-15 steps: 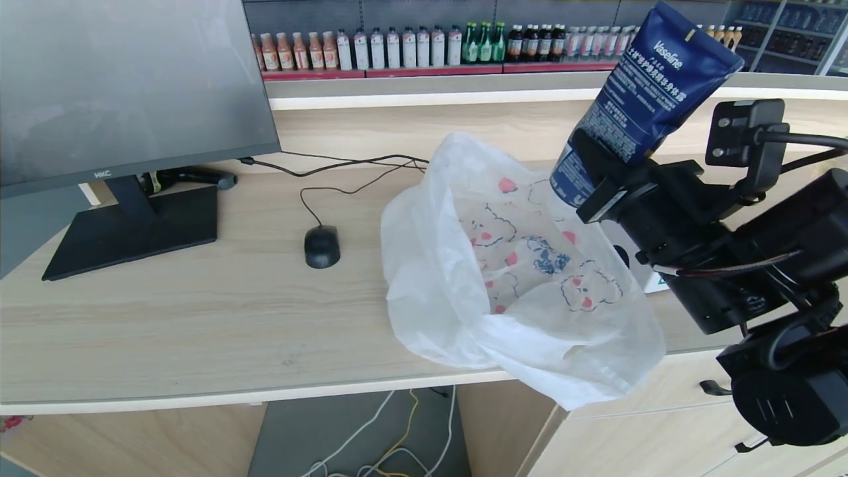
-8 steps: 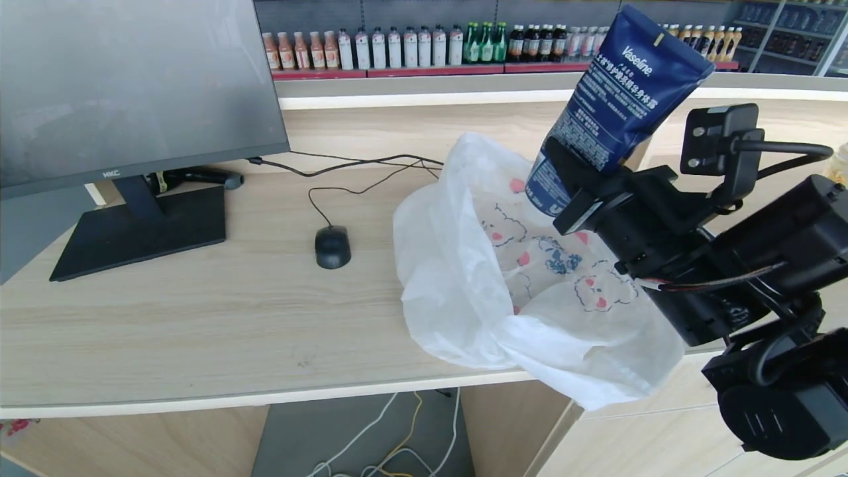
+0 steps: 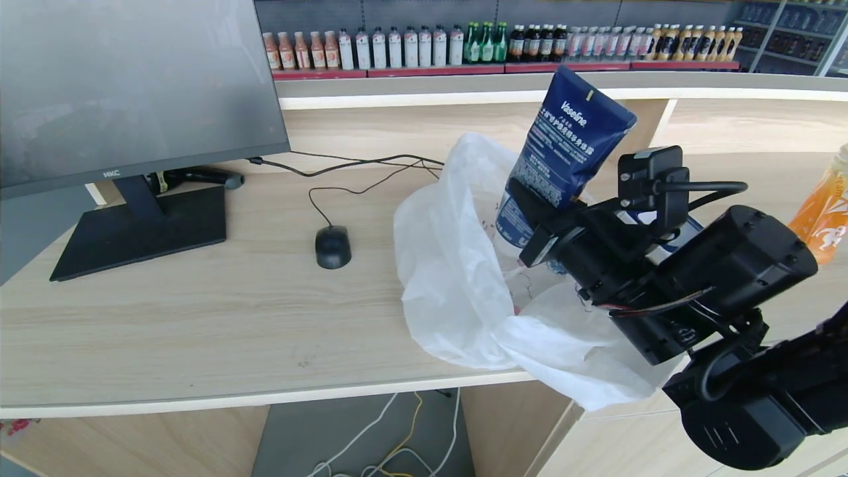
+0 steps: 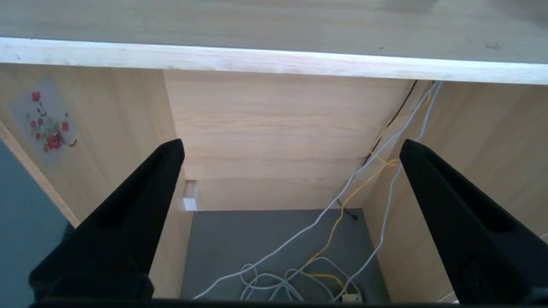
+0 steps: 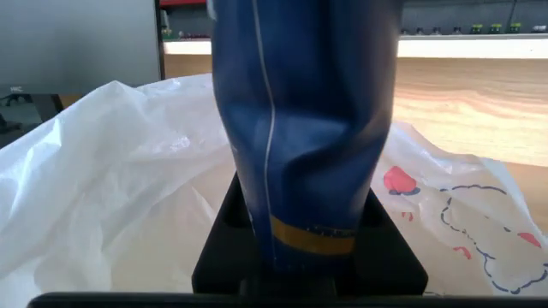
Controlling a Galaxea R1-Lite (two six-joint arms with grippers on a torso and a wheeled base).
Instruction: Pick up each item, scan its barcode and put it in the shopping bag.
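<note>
Gripping the dark blue plastic tube [image 3: 568, 149], the right jaws hold it tilted over the white plastic shopping bag [image 3: 450, 285] on the pale wooden table [image 3: 199, 318]. The left jaws gape wide below the table's edge.

A dark monitor [image 3: 132, 86] stands on the wooden surface [image 3: 199, 318], well to the left of the right end effector [image 3: 525, 230], and a black mouse [image 3: 332, 246] lies between them. Beyond the end effector, bottles [image 3: 424, 46] line a shelf [image 3: 430, 71].
</note>
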